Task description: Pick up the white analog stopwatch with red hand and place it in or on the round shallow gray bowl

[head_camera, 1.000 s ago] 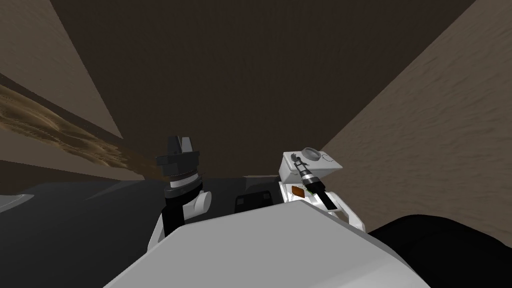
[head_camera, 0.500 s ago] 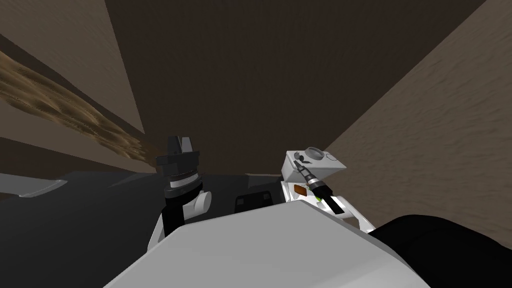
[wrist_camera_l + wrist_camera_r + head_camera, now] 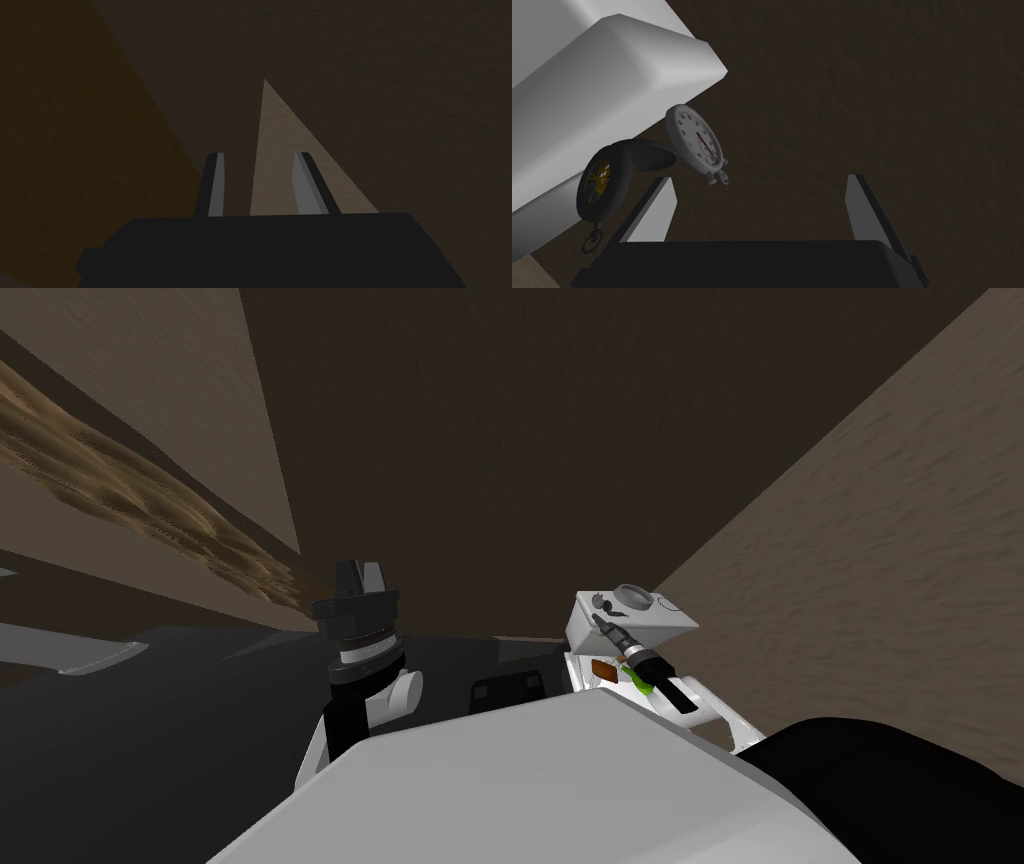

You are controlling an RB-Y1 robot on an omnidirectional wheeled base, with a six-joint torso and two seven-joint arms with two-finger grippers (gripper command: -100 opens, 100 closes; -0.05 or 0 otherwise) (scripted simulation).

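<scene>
- Stopwatch (image 3: 697,142), white w/ red hand, is sitting on top of a white block (image 3: 612,75). Its dial is facing the R wrist cam and its crown end is pointing back toward the gripper.
- Dark round watch (image 3: 602,182) w/ yellow dial is lying right beside the stopwatch, on the block's top. Whether the two are touching, can't tell.
- R gripper (image 3: 759,180) is hovering w/ blades spread wide, gripping nothing. One finger (image 3: 657,210) is sitting close to the dark watch.
- Stopwatch is lying ahead of the R fingertips, off toward that same finger, not yet btw the blades.
- In the head view, the R arm is reaching onto the block's top, and the gray bowl (image 3: 632,598) is resting on that top, just beyond the gripper tip.
- L gripper (image 3: 357,576) is pointing up at the robot's left, well apart from the block. Its blades are showing a narrow gap w/ nothing btw them.
</scene>
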